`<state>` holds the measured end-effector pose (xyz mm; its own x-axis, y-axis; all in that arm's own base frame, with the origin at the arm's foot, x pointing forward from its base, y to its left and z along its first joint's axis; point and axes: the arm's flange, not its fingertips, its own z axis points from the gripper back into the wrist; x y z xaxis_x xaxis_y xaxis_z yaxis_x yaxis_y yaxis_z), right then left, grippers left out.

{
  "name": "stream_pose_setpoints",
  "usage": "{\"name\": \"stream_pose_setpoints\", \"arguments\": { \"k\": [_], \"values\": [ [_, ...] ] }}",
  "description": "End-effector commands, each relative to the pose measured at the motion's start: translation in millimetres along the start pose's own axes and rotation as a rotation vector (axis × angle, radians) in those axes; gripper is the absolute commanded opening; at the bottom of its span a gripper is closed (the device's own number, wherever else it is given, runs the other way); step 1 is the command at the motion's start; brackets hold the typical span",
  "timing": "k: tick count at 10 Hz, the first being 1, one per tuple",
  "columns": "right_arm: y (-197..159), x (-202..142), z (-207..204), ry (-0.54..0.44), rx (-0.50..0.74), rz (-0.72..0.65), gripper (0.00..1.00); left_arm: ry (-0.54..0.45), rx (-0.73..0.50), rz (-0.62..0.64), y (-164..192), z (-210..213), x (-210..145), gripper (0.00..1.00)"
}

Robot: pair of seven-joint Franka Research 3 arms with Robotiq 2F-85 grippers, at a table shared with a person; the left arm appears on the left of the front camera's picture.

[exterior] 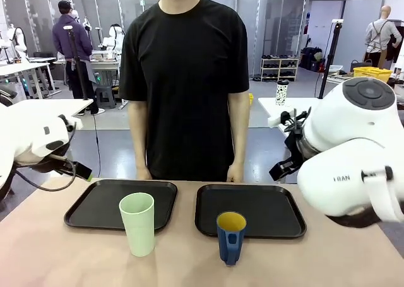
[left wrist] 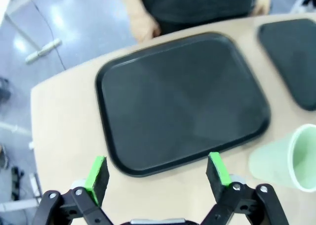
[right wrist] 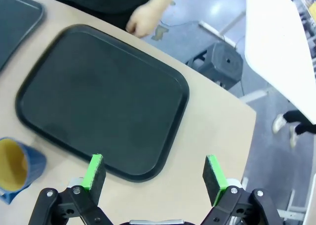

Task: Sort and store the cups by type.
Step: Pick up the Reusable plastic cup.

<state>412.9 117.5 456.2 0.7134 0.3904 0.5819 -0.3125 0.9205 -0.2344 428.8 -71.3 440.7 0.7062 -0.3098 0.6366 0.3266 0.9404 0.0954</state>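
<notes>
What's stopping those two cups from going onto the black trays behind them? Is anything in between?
Nothing visible does. The green tumbler stands on the table right at the near edge of the left tray, and the blue mug right at the near edge of the right tray.

The front camera sits on the robot's side of the table (exterior: 50, 262) and looks across at the person (exterior: 184, 79). Each wrist camera looks down from close above one black tray (the left tray (left wrist: 182, 96), the right tray (right wrist: 98, 96)). The front view shares both trays, the green cup (exterior: 137, 227) and the blue mug (exterior: 231, 240) with them.
</notes>
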Motion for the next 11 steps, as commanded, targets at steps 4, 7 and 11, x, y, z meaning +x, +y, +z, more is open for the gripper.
{"name": "stream_pose_setpoints", "arguments": {
  "k": [4,7,11],
  "values": [
    [-42.9,21.6,-79.7,0.097,0.063,-0.085,1.0,0.027,-0.04,0.151,54.5,-54.4,9.7,1.0],
    [-47.5,22.1,-89.5,0.118,0.061,-0.105,1.0,0.042,-0.039,0.175,62.1,-63.0,7.2,1.0],
    [-44.7,16.3,-92.5,0.121,0.053,-0.104,1.0,0.057,-0.027,0.189,49.8,-52.7,4.5,1.0]
  ]
}}
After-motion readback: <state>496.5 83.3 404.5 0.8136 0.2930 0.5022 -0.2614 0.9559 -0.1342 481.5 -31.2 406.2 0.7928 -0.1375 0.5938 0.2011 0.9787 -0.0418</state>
